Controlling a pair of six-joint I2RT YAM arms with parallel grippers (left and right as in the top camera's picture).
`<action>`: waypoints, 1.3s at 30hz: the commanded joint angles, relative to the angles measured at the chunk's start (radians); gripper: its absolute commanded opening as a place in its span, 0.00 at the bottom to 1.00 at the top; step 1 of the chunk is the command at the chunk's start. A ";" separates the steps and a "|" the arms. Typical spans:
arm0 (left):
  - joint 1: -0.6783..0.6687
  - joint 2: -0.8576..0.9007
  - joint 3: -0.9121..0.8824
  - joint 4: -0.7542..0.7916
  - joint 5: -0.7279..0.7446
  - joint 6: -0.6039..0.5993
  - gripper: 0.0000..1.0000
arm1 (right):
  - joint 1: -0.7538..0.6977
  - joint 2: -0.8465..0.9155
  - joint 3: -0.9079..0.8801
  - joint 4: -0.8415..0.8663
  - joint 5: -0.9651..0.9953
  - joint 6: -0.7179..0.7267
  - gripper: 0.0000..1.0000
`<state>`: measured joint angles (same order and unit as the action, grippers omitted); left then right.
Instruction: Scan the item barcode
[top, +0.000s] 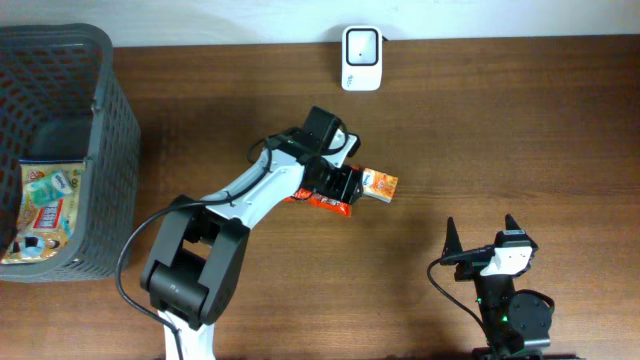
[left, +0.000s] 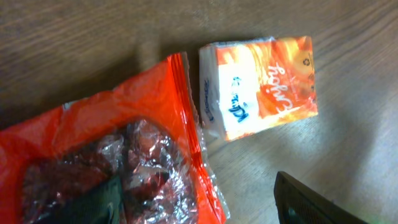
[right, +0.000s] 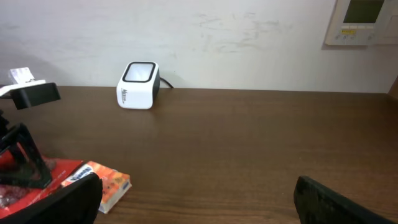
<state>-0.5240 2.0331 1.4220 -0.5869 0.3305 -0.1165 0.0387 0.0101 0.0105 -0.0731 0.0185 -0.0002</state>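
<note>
Brown wood surface, pale wall along its far edge.

Grey mesh basket at far L edge, w/ a printed packet lying flat inside.

L arm reaches from the near edge diagonally to mid-surface. R arm sits low at near R, well apart from everything else.

Red snack bag, part clear film, lies flat on the surface at centre, under the L pincer. L pincer released: jaws apart. In the L wrist view one dark finger overlaps the bag and the other stands clear of the bag's edge w/ bare wood between. Can't tell if the first finger presses the bag or only hovers on it.

White scanner w/ dark window on top, at the far edge by the wall, well apart from bag and pincer.

Orange-and-white tissue pack lies flat just beside the bag's R edge, beyond the L fingertips; looks touching or nearly so. No barcode visible on its top face.

R pincer released, jaws wide, holding nothing, pointed toward the far wall; scanner in its cam's view, L of centre.
</note>
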 joint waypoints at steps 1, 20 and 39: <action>0.018 0.014 0.131 -0.119 -0.156 0.013 0.78 | -0.006 -0.006 -0.005 -0.006 0.016 0.000 0.98; 0.306 -0.126 1.079 -0.893 -0.484 0.058 0.90 | -0.006 -0.006 -0.005 -0.006 0.016 0.000 0.98; 0.928 -0.193 0.941 -0.867 -0.565 -0.039 0.99 | -0.006 -0.006 -0.005 -0.006 0.016 0.000 0.98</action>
<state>0.3401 1.8549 2.4367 -1.4914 -0.2260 -0.1200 0.0387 0.0101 0.0105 -0.0731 0.0185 -0.0002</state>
